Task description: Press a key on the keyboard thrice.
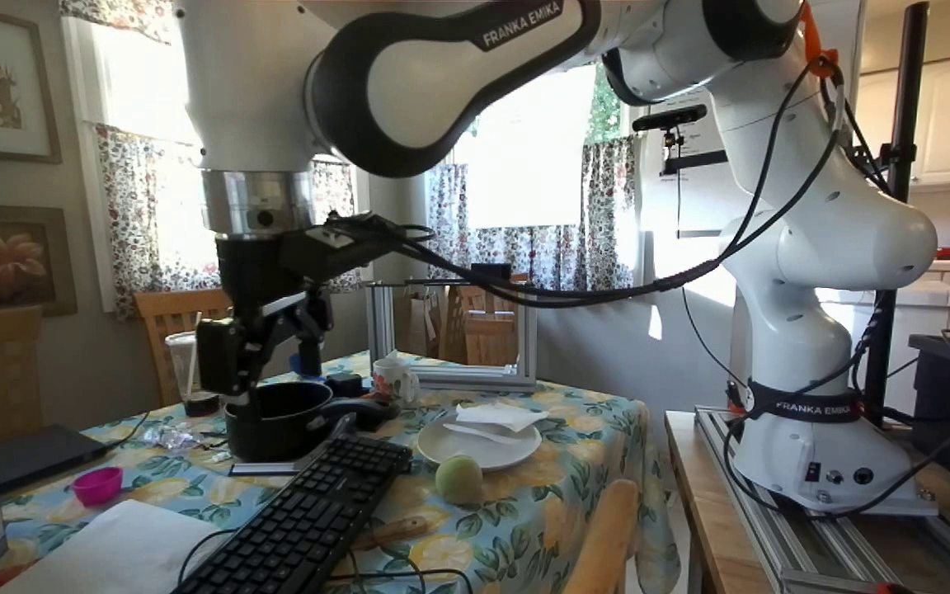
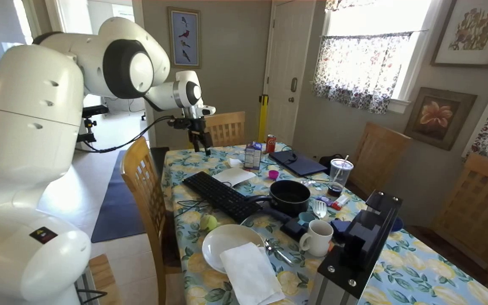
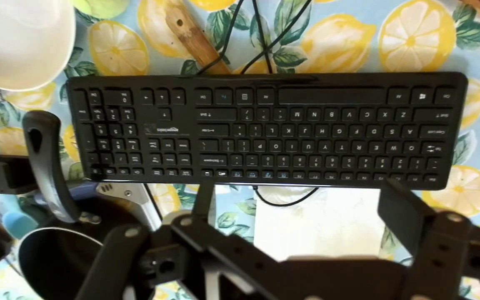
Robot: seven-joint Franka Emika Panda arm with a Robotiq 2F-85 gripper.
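The keyboard is long, flat and black; it lies on the flowered tablecloth in an exterior view (image 1: 302, 516) and in an exterior view (image 2: 220, 195). In the wrist view the whole keyboard (image 3: 240, 129) shows, its letters upside down. My gripper (image 3: 298, 185) is open with its fingers wide apart and nothing between them. In the wrist view the fingertips overlap the keyboard's lower edge, near the function-key row, with white paper seen between them. The gripper hangs in the air above the table in both exterior views (image 1: 281, 388) (image 2: 202, 150), apart from the keyboard.
A black pan (image 2: 289, 197) has its handle close to the keyboard's end. A white plate (image 2: 214, 245), a green round fruit or ball (image 1: 458, 480), a mug (image 2: 317, 237), white paper (image 3: 319, 225), a pink cup (image 2: 273, 174), a box (image 2: 252, 156) and a lidded tumbler (image 2: 339, 173) stand around.
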